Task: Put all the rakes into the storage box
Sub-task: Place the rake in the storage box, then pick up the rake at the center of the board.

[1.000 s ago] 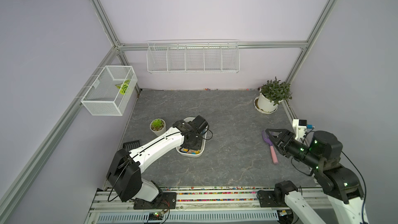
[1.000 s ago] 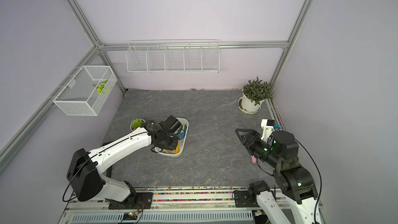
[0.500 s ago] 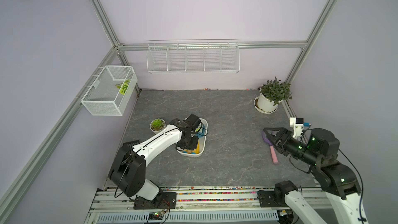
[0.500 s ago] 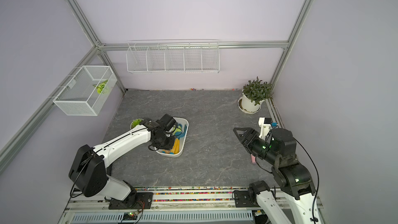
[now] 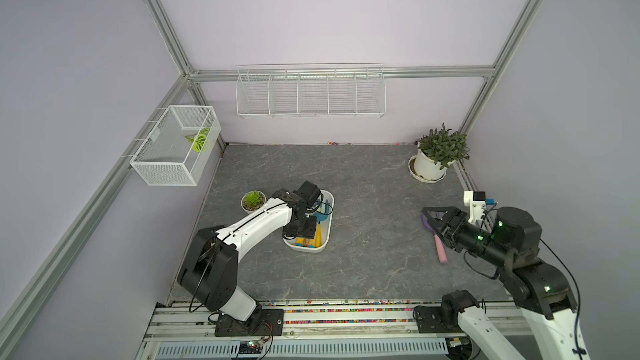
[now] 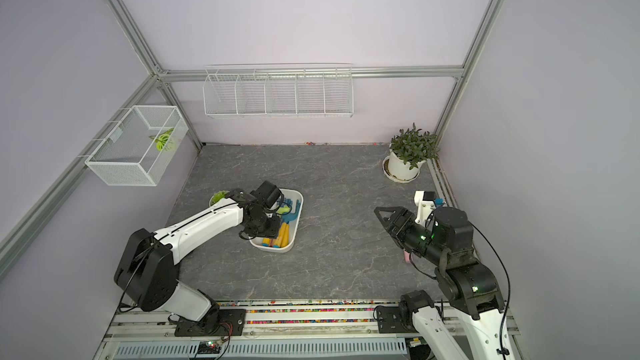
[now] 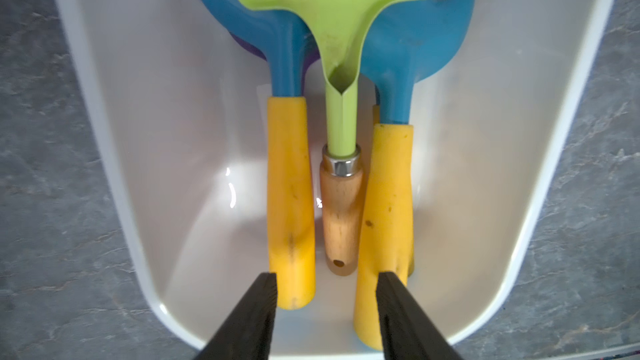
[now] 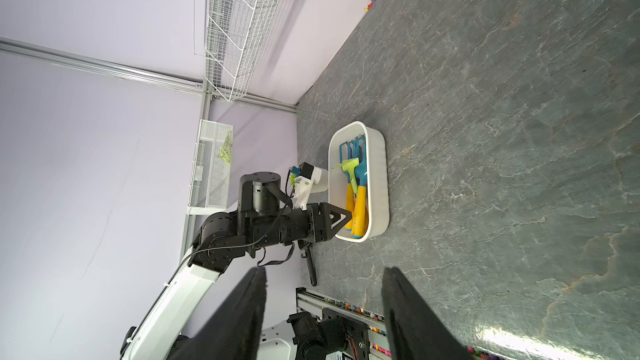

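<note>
Finishing, by the look of it: the rake point(image 7: 388, 202) lies flat inside the storage box point(image 7: 138, 133), its yellow handle alongside a second blue tool point(image 7: 291, 185) and a green trowel point(image 7: 341, 64). Left gripper point(image 7: 325, 278) hangs over the box's near end, jaws parted, clamping nothing; one finger crosses the rake's handle end, contact unclear. Left to do, I judge: lift that arm clear. Right gripper point(image 8: 323, 270) hovers well apart, jaws wide, empty, above a pink-handled tool point(image 5: 440, 251) on the table point(image 5: 363, 237).

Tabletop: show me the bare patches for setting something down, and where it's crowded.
Free: the middle of the table between the storage box and the right tool; the back strip beside the potted plant. Crowded: the box, full of handles, beneath the left gripper.
</note>
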Tool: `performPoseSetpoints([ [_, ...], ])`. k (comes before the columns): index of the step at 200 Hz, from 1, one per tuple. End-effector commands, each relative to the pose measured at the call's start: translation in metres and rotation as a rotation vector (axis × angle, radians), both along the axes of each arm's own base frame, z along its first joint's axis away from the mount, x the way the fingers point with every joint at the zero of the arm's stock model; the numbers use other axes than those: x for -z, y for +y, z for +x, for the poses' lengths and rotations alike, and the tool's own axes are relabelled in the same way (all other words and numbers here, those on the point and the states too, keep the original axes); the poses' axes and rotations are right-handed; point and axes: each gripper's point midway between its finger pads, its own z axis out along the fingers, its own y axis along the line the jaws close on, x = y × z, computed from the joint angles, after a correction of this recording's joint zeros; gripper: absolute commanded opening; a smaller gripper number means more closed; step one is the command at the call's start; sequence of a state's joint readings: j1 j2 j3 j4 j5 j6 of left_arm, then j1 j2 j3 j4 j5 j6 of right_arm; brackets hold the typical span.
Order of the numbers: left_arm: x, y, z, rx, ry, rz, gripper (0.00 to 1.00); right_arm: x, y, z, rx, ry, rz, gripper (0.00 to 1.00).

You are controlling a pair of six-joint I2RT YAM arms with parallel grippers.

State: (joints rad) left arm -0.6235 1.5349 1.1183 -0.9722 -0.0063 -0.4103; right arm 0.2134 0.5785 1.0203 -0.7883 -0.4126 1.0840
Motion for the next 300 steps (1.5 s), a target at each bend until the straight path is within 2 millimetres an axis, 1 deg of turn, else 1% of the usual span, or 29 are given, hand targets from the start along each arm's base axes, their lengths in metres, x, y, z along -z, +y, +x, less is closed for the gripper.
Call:
performPoseSetpoints([
  [1, -0.038, 0.005, 0.016, -0.036, -0.101, -0.035, 0.52, 0.004, -0.002, 0.002, 0.007, -0.009, -0.019, 0.59],
  [20, -0.062, 0.015, 0.024, -0.081, -0.148, -0.072, 0.52, 0.011, -0.005, 0.006, 0.016, 0.024, -0.053, 0.58],
  [37, -0.084, 0.027, 0.031, -0.128, -0.189, -0.13, 0.53, 0.024, -0.01, 0.01, 0.034, 0.092, -0.112, 0.52],
  [55, -0.098, 0.035, 0.035, -0.162, -0.219, -0.174, 0.53, 0.043, -0.018, 0.014, 0.054, 0.183, -0.198, 0.51],
  [66, -0.104, 0.036, 0.036, -0.168, -0.231, -0.194, 0.53, 0.054, -0.024, 0.017, 0.068, 0.234, -0.255, 0.5],
  [79, -0.106, 0.034, 0.034, -0.173, -0.226, -0.21, 0.53, 0.067, -0.031, 0.022, 0.081, 0.288, -0.313, 0.5],
  [111, -0.102, 0.027, 0.027, -0.211, -0.195, -0.276, 0.53, 0.091, -0.045, 0.033, 0.107, 0.362, -0.443, 0.51],
  [136, -0.1, 0.01, 0.021, -0.259, -0.154, -0.41, 0.52, 0.112, -0.062, 0.038, 0.13, 0.415, -0.576, 0.55],
  [157, -0.101, -0.012, 0.017, -0.284, -0.138, -0.593, 0.5, 0.128, -0.073, 0.043, 0.138, 0.439, -0.667, 0.58],
  [185, -0.108, -0.019, 0.018, -0.353, -0.162, -0.711, 0.5, 0.146, -0.086, 0.051, 0.138, 0.484, -0.774, 0.59],
  [211, -0.118, -0.019, 0.02, -0.347, -0.185, -0.723, 0.5, 0.164, -0.103, 0.055, 0.153, 0.569, -0.865, 0.59],
  [230, -0.122, -0.02, 0.022, -0.332, -0.193, -0.719, 0.5, 0.172, -0.111, 0.067, 0.134, 0.59, -0.92, 0.59],
  [250, -0.122, -0.022, 0.024, -0.326, -0.194, -0.724, 0.5, 0.177, -0.115, 0.082, 0.062, 0.601, -1.008, 0.57],
  [268, -0.124, -0.026, 0.028, -0.325, -0.197, -0.747, 0.5, 0.181, -0.122, 0.091, 0.0, 0.655, -1.105, 0.55],
  [288, -0.126, -0.029, 0.034, -0.326, -0.206, -0.769, 0.5, 0.191, -0.127, 0.095, -0.079, 0.695, -1.162, 0.52],
  [300, -0.127, -0.032, 0.038, -0.319, -0.208, -0.775, 0.5, 0.2, -0.129, 0.094, -0.12, 0.717, -1.155, 0.51],
])
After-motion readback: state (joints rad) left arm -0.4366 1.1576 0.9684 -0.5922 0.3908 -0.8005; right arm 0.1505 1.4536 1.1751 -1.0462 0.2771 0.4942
